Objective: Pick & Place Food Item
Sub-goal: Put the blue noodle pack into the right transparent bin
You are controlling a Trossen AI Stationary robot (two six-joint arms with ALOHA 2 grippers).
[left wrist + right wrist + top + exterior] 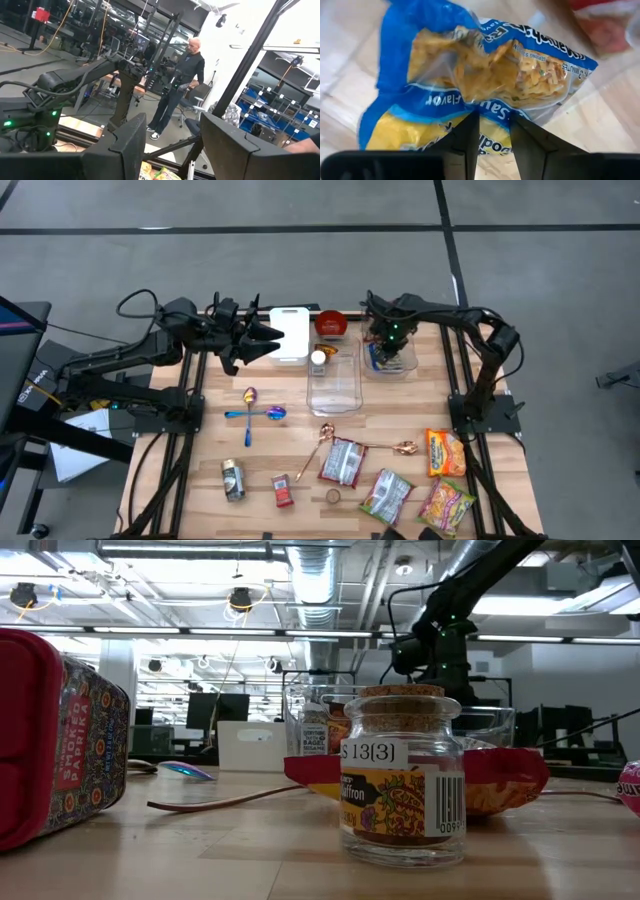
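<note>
Closest to you, the blue noodle packet sits pinched by the right pincer, narrowed on its edge over the small clear tub, likely mid-placement, while your left pincer waits half-open above the desk.

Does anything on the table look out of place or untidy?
Only the crumpled blue and yellow noodle packet stands out: it is held bent over the small clear plastic container by the right gripper. Nothing looks spilled or broken.
</note>
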